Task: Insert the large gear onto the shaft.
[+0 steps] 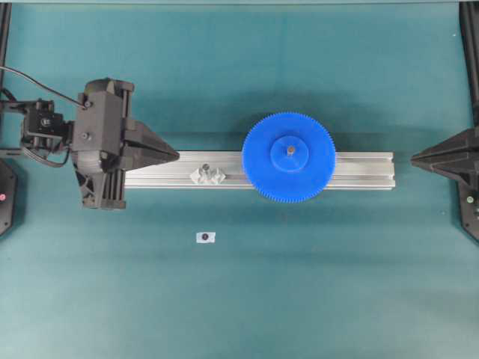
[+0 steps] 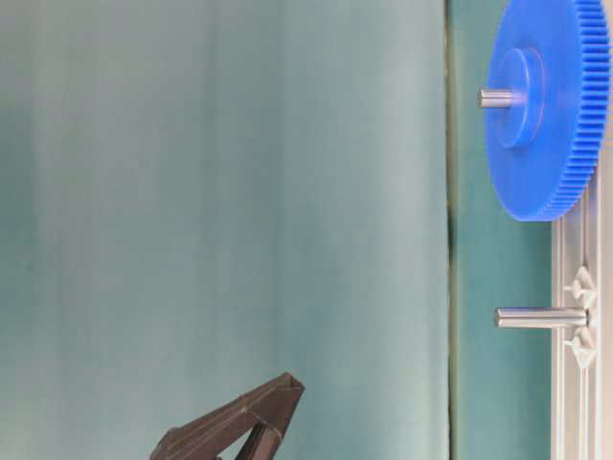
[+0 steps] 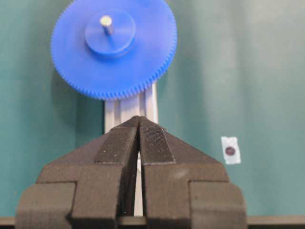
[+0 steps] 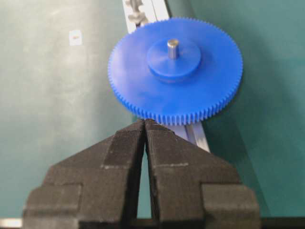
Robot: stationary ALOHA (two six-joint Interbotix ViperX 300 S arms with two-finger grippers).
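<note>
The large gear [image 1: 308, 178] is a bright-blue toothed disc lying flat on the aluminium rail [image 1: 363, 170]. The shaft [image 1: 290, 150] passes through its hub, and the silvery tip sticks out above it [image 4: 172, 46] [image 3: 106, 21] [image 2: 496, 98]. My left gripper [image 1: 177, 156] is shut and empty at the rail's left end, well apart from the gear [image 3: 114, 67]. My right gripper [image 1: 413, 158] is also shut and empty, just off the rail's right end, with its tips [image 4: 145, 122] a little short of the gear's rim [image 4: 176, 102].
A second bare pin [image 1: 203, 175] on clear tabs stands on the rail between the left gripper and the gear [image 2: 541, 317]. A small white tag with a dark dot [image 1: 205, 237] lies on the green mat in front of the rail.
</note>
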